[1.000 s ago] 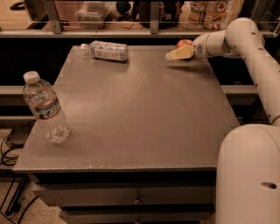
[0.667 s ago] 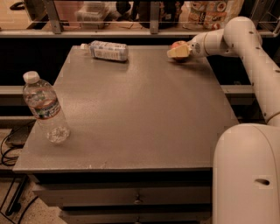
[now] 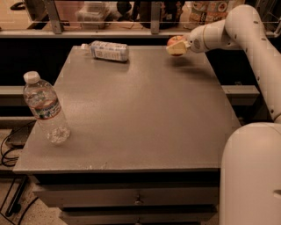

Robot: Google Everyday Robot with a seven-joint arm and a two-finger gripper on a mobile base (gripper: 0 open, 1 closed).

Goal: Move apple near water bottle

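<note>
The red apple (image 3: 175, 41) is at the far right of the grey table (image 3: 145, 114), held between the pale fingers of my gripper (image 3: 177, 47), a little above the tabletop with a shadow under it. The gripper is shut on the apple, and the white arm reaches in from the right. The water bottle (image 3: 45, 108), clear and ribbed with a white cap and a narrow red, white and blue label, stands upright near the table's front left corner, far from the apple.
Another bottle (image 3: 108, 50) with a wide pale label lies on its side at the table's far left. A shelf with a rail and boxes (image 3: 94, 11) runs behind the table. Drawers (image 3: 136, 197) sit under the front edge. My white base (image 3: 252, 176) stands at the right.
The gripper has moved a little left and up along the far edge, and the apple has gone with it. Both bottles have stayed where they were.
</note>
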